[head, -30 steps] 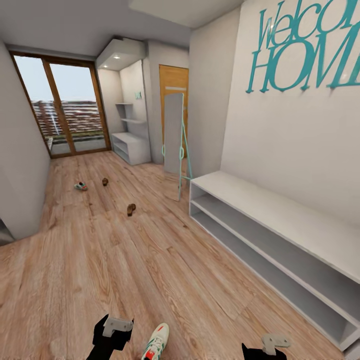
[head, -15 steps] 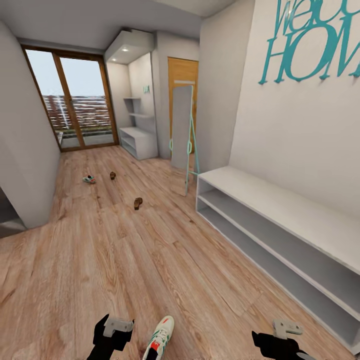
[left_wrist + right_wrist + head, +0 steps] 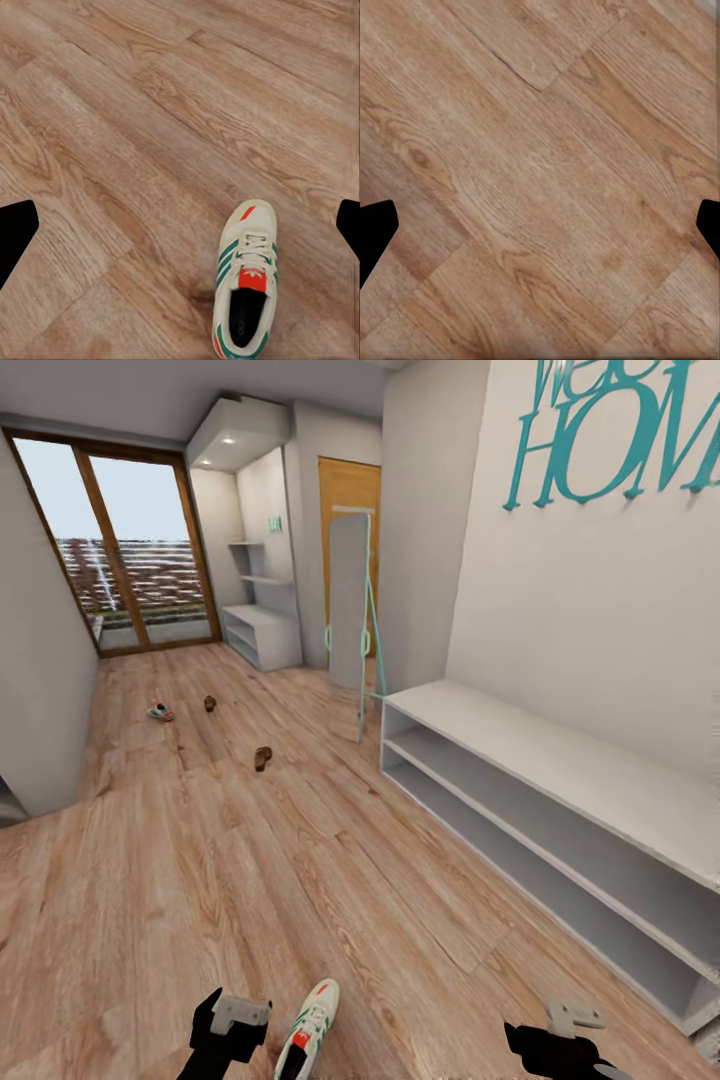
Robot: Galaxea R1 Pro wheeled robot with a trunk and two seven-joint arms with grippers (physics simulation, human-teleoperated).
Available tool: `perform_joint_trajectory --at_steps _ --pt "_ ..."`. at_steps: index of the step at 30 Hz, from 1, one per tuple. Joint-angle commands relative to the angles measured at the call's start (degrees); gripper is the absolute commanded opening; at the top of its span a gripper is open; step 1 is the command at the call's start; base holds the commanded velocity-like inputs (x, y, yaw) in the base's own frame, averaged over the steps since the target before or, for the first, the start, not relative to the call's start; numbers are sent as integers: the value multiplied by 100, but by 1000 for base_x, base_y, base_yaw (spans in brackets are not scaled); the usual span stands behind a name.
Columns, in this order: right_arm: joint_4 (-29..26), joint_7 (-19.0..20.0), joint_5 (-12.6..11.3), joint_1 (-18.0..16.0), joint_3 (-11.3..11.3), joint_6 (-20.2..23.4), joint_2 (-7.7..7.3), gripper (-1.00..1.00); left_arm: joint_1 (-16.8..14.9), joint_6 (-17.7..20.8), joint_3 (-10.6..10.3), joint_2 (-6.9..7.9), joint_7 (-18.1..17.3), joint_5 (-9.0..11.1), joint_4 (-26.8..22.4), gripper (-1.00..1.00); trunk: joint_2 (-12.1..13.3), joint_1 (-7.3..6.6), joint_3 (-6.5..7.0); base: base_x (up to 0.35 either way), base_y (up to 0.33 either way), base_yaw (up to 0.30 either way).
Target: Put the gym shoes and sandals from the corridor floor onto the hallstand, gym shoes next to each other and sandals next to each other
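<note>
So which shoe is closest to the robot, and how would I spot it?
Look at the wood floor just in front of the robot, by its left arm. A sneaker lies there, white with green stripes and red patches, unlike the small brown sandals farther down the hall.

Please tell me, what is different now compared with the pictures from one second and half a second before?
Mostly the camera moved: the whole head view swung one way, then back, so the scene only seems to shift. Nothing was grasped or released. The near gym shoe remains on the corridor floor beside the left gripper. The far gym shoe, both sandals and the hallstand stayed in place.
</note>
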Motion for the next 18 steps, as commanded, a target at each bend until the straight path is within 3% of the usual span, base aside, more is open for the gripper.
perform_joint_trajectory --at_steps 1,7,18 --pt "-8 11 -4 -1 -4 28 0 100 -2 -18 -52 1 -6 -74 1 100 -44 22 -32 0 0 -159" --pt "-14 11 -4 -1 -4 28 0 100 -2 -15 -198 11 -8 -288 5 100 -284 154 -193 0 0 -162" --pt "-15 11 -4 -1 -4 28 0 100 -2 -12 -204 20 -8 -318 9 100 -726 396 -490 0 0 -125"
